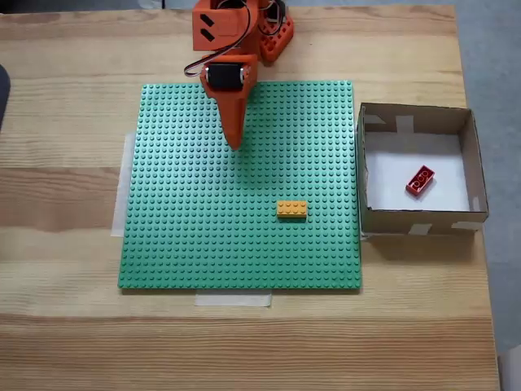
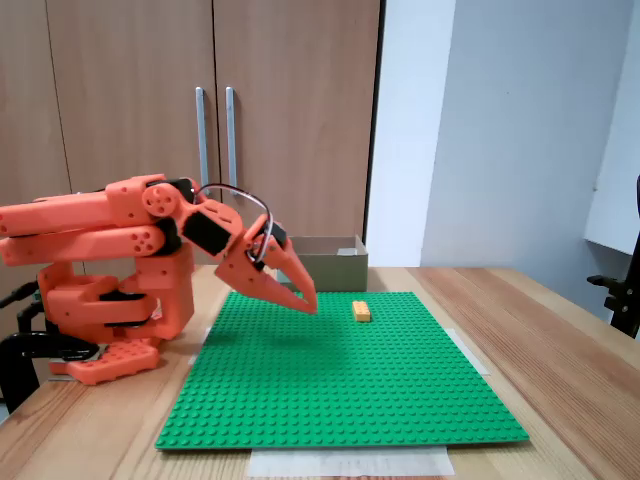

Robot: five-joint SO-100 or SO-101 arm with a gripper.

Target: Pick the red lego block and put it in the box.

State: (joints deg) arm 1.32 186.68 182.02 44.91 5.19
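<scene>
The jaws (image 2: 308,303) are closed to a point and hold nothing, hanging just above the green baseplate (image 1: 203,220) near its far edge, with the orange arm (image 2: 110,235) folded back over its base — the posture of an arm at rest after a job, as I judge it. The red lego block (image 1: 420,180) lies on the white floor of the cardboard box (image 1: 415,220), which sits on the wooden surface (image 1: 73,326) just beside the baseplate's edge, so the task looks complete. A yellow-orange brick (image 1: 292,208) sits on the baseplate between its centre and the box, untouched. In a fixed view from above the block inside the box is plain to see; in the low fixed view the box (image 2: 328,268) wall hides its contents, but the jaws' height shows clearly.
</scene>
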